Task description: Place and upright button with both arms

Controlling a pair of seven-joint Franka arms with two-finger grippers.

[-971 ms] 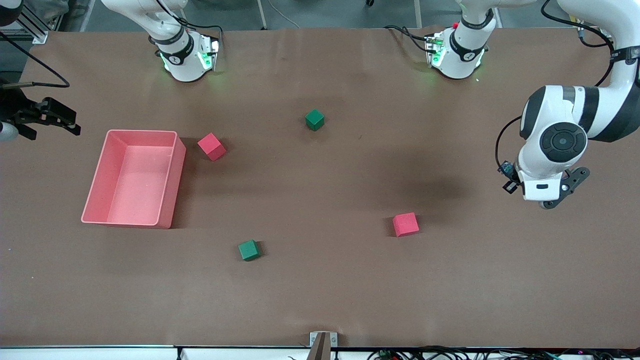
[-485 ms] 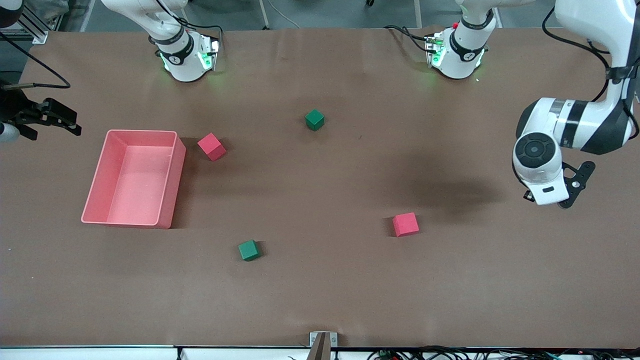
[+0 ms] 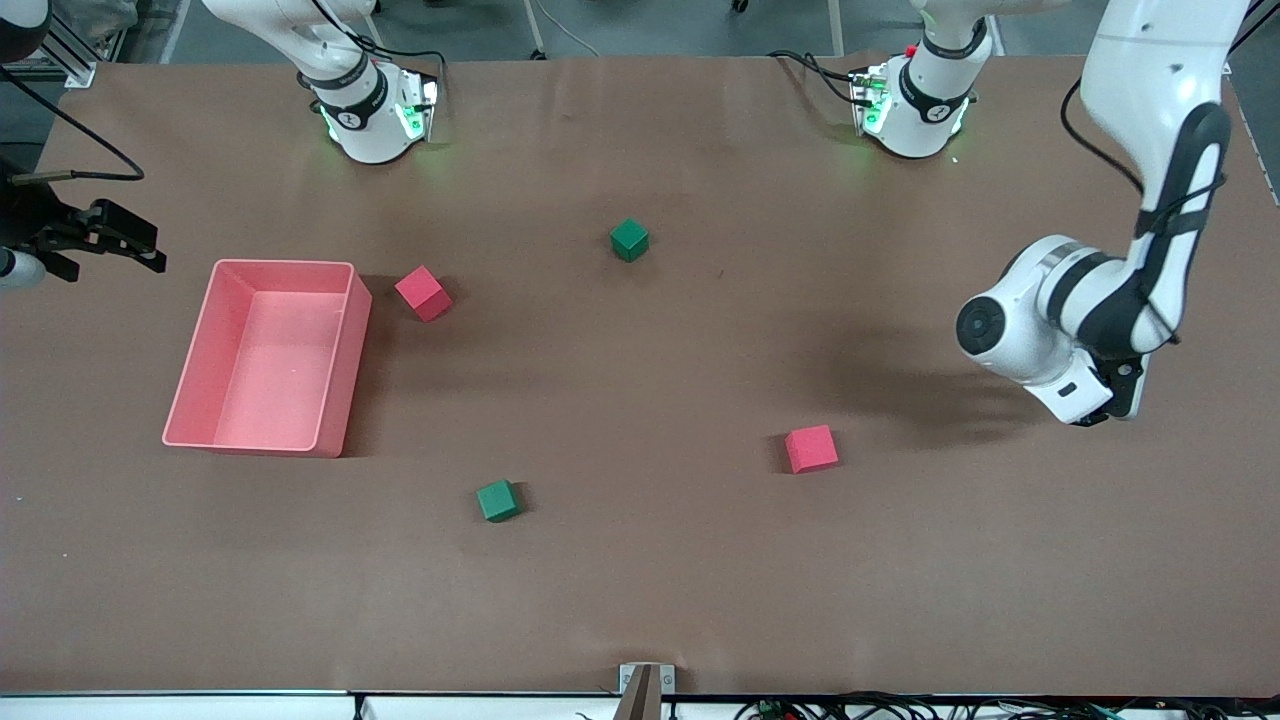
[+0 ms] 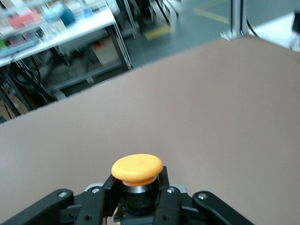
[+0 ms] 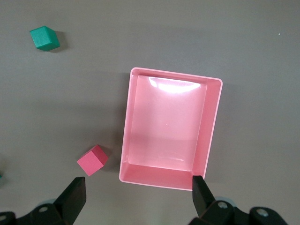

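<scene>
- My left gripper (image 4: 138, 206) is clamped on the button (image 4: 137, 176), fingers closed on its dark body just under the round orange cap, which stands clear above them. It hangs in the air over the left arm's end of the table (image 3: 640, 600), well off the surface.
- In the front view my own wrist hides the button, so I cannot tell from there how it sits in my grip.
- I judge the button light and rigid, a hard plastic part. The cap looks smooth and overhangs the body, so it would slip if I pinched it there. The body is the place to hold, low enough that the base can meet the table flat.
- Being so small, it could tip as I let go; I would set it down gently.
- My right gripper (image 5: 138, 187) waits with its fingers spread apart and nothing between them, up over the right arm's edge of the table beside the pink bin (image 3: 262, 358).
- The pink bin is open-topped and holds nothing.
- Two red cubes (image 3: 811, 448) and two green cubes (image 3: 497, 500) lie loose on the tabletop, well apart from each other, none in the bin.
</scene>
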